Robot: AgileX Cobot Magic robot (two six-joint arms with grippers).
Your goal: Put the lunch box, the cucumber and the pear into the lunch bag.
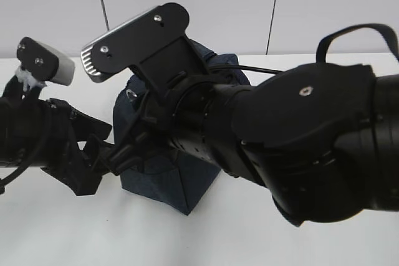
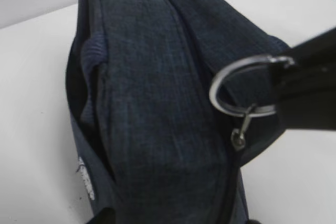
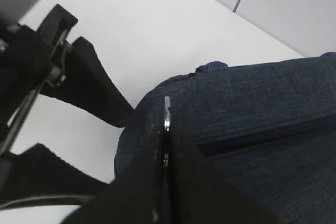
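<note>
The dark navy lunch bag [image 1: 168, 185] stands mid-table and fills the left wrist view [image 2: 152, 103] and the right wrist view [image 3: 262, 103]. My right gripper [image 3: 166, 132] reaches across and is shut on the metal ring pull [image 2: 236, 112], seen edge-on between its fingers [image 2: 310, 87]. My left gripper [image 1: 106, 154] is open, with its jaws wide apart on either side of the bag's near end [image 2: 176, 219]. Its fingers [image 3: 94, 93] also show in the right wrist view. The lunch box, the cucumber and the pear are out of view.
The white table [image 1: 62, 235] runs back to a white panelled wall [image 1: 218, 4]. The right arm's bulk [image 1: 312, 135] hides the table's right side. A black cable loop [image 1: 358, 28] rises above it.
</note>
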